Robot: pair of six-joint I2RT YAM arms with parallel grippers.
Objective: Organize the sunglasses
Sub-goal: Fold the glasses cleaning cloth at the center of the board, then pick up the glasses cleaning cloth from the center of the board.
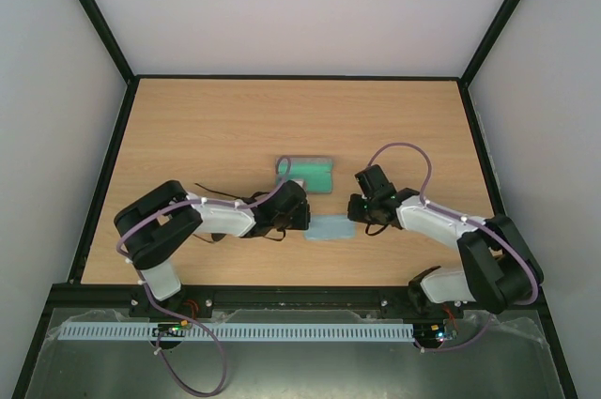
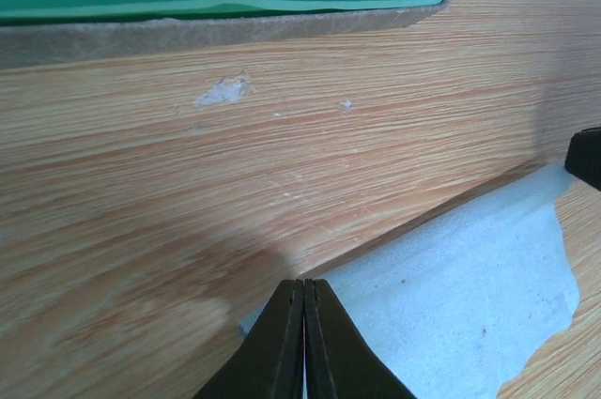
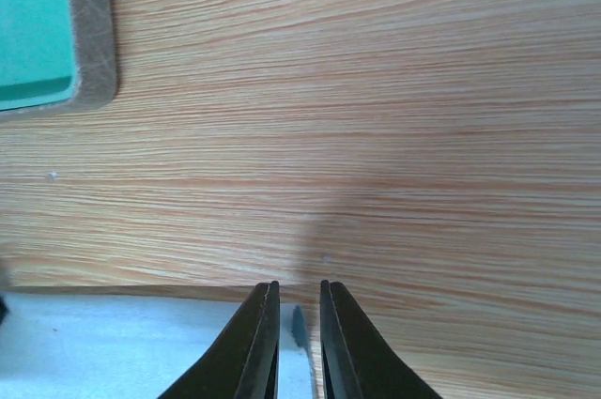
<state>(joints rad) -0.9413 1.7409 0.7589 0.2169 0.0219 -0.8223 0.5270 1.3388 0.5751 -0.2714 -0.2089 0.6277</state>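
Left wrist shows my left gripper [image 2: 302,283] pinching the blue cloth [image 2: 451,305]. My right gripper [image 3: 298,286] is nearly closed, and I can't tell if it grips anything. I can't see the sunglasses. Pulling both ways could rip the cloth.

My left arm [image 1: 221,219] and right arm [image 1: 437,222] both reach low toward the frame's centre. My left gripper [image 2: 303,288] has its fingers pressed together; my right gripper [image 3: 299,288] shows a narrow slit.

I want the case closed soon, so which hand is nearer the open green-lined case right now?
Left, by a little. The left hand sits just robot-side of the case, along its long edge; the right hand lies off its near right corner.
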